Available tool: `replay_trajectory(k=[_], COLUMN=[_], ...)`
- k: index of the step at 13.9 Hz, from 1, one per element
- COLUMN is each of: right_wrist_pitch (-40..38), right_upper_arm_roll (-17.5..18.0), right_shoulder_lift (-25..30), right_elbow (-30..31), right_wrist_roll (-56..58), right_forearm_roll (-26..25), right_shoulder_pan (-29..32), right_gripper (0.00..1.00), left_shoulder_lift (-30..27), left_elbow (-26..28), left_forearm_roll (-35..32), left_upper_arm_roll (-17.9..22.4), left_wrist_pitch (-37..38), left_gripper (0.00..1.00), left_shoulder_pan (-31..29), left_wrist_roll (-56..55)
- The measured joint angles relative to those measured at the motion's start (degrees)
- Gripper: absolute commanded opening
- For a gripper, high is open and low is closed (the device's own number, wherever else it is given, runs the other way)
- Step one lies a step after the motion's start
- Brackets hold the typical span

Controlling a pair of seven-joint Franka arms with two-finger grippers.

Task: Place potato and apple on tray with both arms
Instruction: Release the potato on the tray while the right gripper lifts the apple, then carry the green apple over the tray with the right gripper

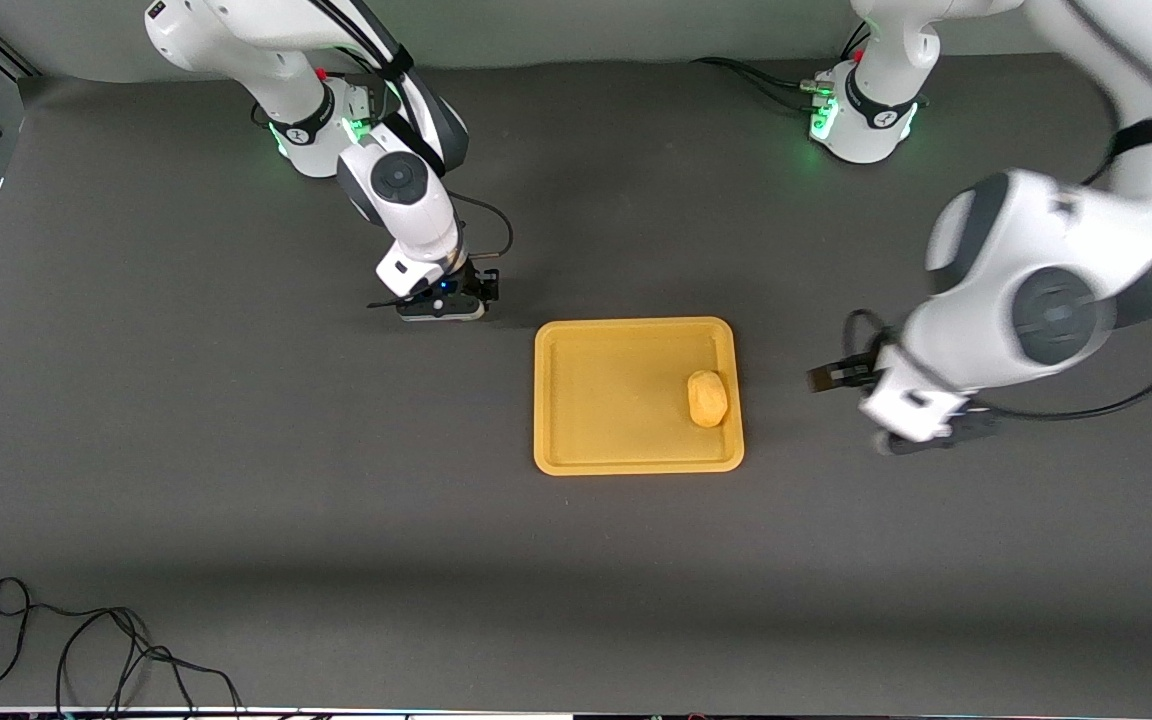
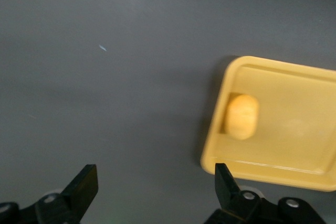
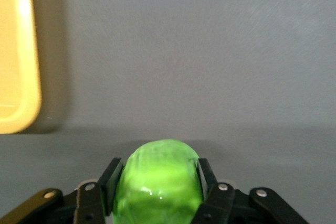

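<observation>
The orange-yellow tray [image 1: 616, 420] lies mid-table. The potato [image 1: 707, 398] lies on it by the rim toward the left arm's end. Tray [image 2: 294, 129] and potato [image 2: 242, 116] also show in the left wrist view. My left gripper [image 1: 911, 438] is open and empty [image 2: 155, 174], over bare table beside the tray at the left arm's end. My right gripper [image 1: 441, 303] is low over the table beside the tray's corner toward the right arm's base. It is shut [image 3: 156, 167] on the green apple [image 3: 157, 182], which is hidden in the front view. The tray's corner [image 3: 16, 66] shows in the right wrist view.
The table is a dark grey mat. Black cable loops [image 1: 86, 650] lie at the table's edge nearest the front camera, toward the right arm's end. Cables [image 1: 756, 80] run by the left arm's base [image 1: 861, 120].
</observation>
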State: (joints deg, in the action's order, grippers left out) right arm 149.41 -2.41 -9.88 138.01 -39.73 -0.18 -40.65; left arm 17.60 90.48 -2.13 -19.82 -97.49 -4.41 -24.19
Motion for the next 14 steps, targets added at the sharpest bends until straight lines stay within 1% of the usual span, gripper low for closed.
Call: replay_trajectory(k=[2, 4, 6, 8, 9, 11, 12, 14], right_wrist_pitch=[-9.0, -20.9, -33.8, -43.5, -46.4, -48.1, -48.1, -48.0], right_upper_arm_roll=[-2.3, -4.6, -6.0, -7.2, -7.6, -7.8, -7.8, -7.8], right_shoulder_lift=[5.1, 9.6, 11.9, 12.2, 12.1, 10.8, 9.1, 3.2], right_elbow=[-3.3, -9.6, -19.1, -29.0, -32.8, -37.4, -39.6, -45.9], right_wrist_roll=[0.9, 1.8, 3.4, 4.5, 4.8, 5.0, 5.0, 5.0], right_forearm_roll=[0.0, 0.5, 2.7, 3.5, 3.5, 3.6, 3.6, 3.6], right_shoulder_pan=[0.0, 0.1, 0.1, 0.1, 0.1, 0.1, 0.1, 0.1], right_gripper=[0.45, 0.45, 0.45, 0.45, 0.45, 0.45, 0.45, 0.44], left_shoulder_lift=[-6.1, -13.5, -18.2, -19.4, -19.3, -19.1, -19.0, -19.0], left_elbow=[3.4, 7.8, 10.6, 11.9, 12.2, 12.6, 12.7, 12.7], left_forearm_roll=[-0.2, -0.3, -0.2, -0.2, -0.2, -0.2, -0.2, -0.2], left_upper_arm_roll=[0.8, 1.3, 1.8, 2.0, 2.1, 2.2, 2.4, 2.8], left_wrist_pitch=[0.0, -1.0, -1.7, -2.4, -2.5, -2.6, -2.6, -2.8], left_gripper=[0.99, 0.99, 0.99, 0.99, 0.99, 0.99, 0.99, 0.99], left_shoulder_pan=[-5.0, -10.3, -13.3, -13.8, -13.8, -13.8, -13.8, -14.5], left_wrist_roll=[11.1, 18.9, 23.0, 25.2, 26.3, 27.8, 27.9, 28.3])
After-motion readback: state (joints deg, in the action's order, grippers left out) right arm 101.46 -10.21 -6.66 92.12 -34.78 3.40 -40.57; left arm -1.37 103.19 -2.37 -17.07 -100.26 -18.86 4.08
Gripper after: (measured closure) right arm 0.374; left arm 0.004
